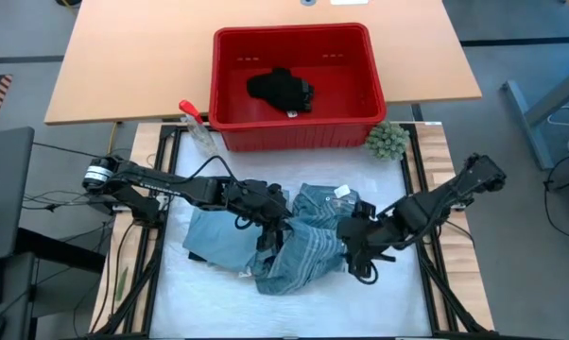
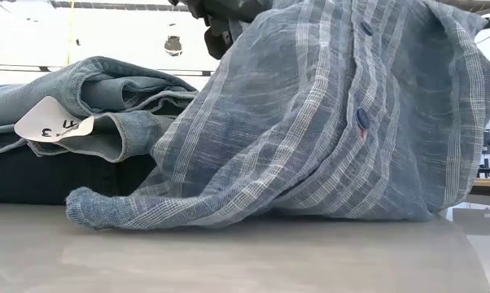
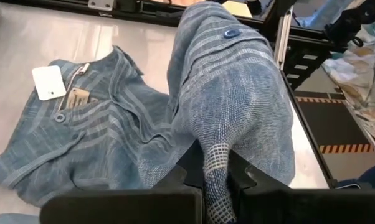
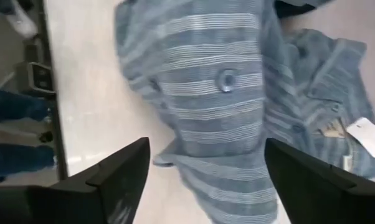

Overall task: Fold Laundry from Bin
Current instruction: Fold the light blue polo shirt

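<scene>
The striped shirt [image 1: 299,255] lies in a lumpy heap in the lower middle of the high view, on the white bench [image 1: 218,302]. The left gripper [image 1: 266,231] sits at the shirt's left side. In the left wrist view its jaws are closed tight on a fold of the striped cloth [image 3: 215,168], which rises in a tall hump in front of them. The right gripper [image 1: 355,247] is at the shirt's right side. In the right wrist view its jaws are spread wide open, with the shirt [image 4: 212,93] below them and nothing held.

The light blue jeans [image 1: 214,236] lie flat to the left of the shirt and partly under it. In the low view the folded jeans [image 2: 90,102] rest on a dark navy piece [image 2: 50,175] at the left, with a white tag [image 2: 54,122] hanging off them.

The red bin [image 1: 299,132] stands on the bench in the upper middle of the high view. A small black piece [image 1: 280,88] lies inside it. A spray bottle [image 1: 195,123] with a red trigger stands just beside the bin's lower left corner. A green fuzzy ball [image 1: 387,140] sits by its lower right corner.
</scene>
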### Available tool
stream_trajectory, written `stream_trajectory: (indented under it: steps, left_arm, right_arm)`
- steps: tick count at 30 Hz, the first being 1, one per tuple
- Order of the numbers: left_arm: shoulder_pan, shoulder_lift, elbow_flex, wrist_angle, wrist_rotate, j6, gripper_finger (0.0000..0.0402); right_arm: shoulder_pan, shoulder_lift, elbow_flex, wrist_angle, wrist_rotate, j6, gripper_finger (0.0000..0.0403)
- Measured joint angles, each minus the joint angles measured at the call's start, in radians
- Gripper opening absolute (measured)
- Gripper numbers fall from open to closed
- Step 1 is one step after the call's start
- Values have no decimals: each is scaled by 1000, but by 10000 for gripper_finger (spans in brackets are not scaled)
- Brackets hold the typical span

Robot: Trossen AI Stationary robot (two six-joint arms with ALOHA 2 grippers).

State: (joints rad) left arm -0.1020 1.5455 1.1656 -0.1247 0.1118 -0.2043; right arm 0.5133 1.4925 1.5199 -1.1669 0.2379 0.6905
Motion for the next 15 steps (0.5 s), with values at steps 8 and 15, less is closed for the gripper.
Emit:
stream_trajectory:
  steps: [8, 15]
  left_arm:
    - [0, 0, 0, 1, 7, 0, 0]
    - [0, 0, 0, 1, 7, 0, 0]
  right_arm:
    - [-52, -1, -47, 6, 24, -41, 372]
    - [-66, 0, -193, 203, -98, -106, 373]
